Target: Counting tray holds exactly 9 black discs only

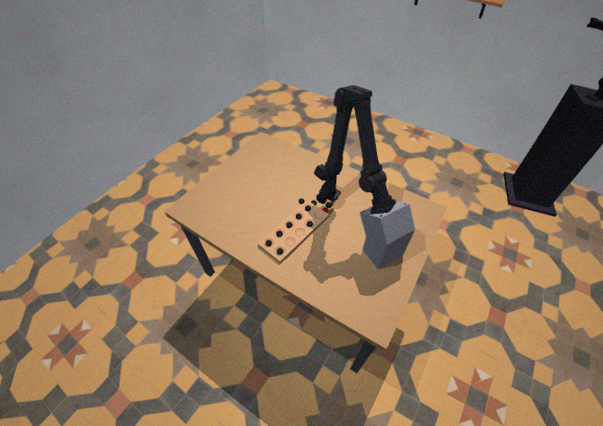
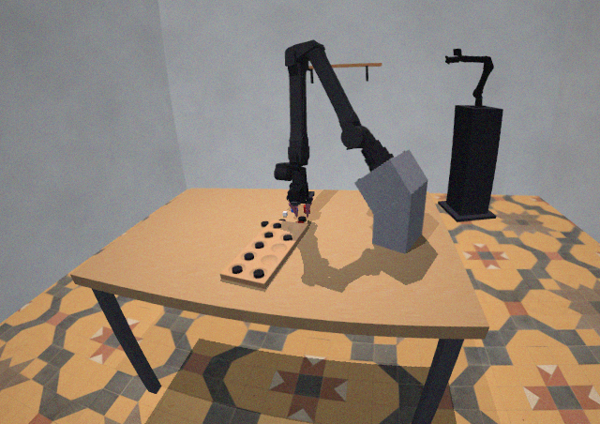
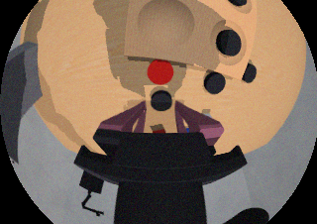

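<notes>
The counting tray (image 1: 299,224) (image 2: 242,279) (image 3: 198,48) lies flat. Black discs fill its left row of pockets; its right row holds a disc (image 2: 259,273) at the front and another disc (image 2: 288,237) farther back. Three right-row pockets are empty, one being the shadowed end pocket (image 3: 165,21). My gripper (image 2: 301,215) (image 3: 160,104) is partly open, pointing down beyond the tray's far end, its fingertips on either side of a loose black disc (image 3: 161,100) without visibly gripping it. Two more loose black discs (image 3: 214,82) (image 3: 249,72) lie on the table near the tray corner.
A red disc (image 1: 325,209) (image 3: 160,71) lies between the tray's end and the disc at my fingers. A white cube (image 2: 284,213), a blue cube (image 2: 292,210) and a red cube are behind or beside the fingers. The grey arm base (image 2: 397,211) stands at the right.
</notes>
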Tool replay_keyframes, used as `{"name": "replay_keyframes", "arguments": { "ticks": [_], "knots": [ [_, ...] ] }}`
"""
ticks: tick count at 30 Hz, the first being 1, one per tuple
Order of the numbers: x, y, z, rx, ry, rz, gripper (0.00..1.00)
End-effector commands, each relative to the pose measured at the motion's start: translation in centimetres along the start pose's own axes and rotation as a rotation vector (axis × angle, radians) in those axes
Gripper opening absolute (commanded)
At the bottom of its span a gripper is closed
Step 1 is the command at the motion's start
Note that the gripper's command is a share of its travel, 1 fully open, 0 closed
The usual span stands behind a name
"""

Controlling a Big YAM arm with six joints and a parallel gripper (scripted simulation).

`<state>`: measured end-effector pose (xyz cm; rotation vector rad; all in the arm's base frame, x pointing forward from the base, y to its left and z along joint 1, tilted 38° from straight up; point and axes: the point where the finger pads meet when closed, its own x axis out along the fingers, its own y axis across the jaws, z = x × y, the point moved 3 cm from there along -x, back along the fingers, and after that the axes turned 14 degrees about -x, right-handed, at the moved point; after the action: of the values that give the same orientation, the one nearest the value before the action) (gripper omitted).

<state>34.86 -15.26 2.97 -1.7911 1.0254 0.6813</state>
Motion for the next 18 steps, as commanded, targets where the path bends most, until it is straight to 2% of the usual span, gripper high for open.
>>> {"name": "replay_keyframes", "arguments": {
  "ticks": [1, 8, 9, 12, 18],
  "knots": [
    [0.44, -0.35, -0.34, -0.009, 0.006, -0.013, 0.44],
    [0.80, -0.33, -0.34, -0.009, 0.006, -0.013, 0.44],
    [0.26, -0.89, -0.72, -0.007, 0.018, -0.034, 0.44],
    [1.01, -0.27, -0.38, -0.008, 0.007, -0.012, 0.44],
    [0.93, -0.47, -0.48, -0.008, 0.011, -0.021, 0.44]
  ]
}}
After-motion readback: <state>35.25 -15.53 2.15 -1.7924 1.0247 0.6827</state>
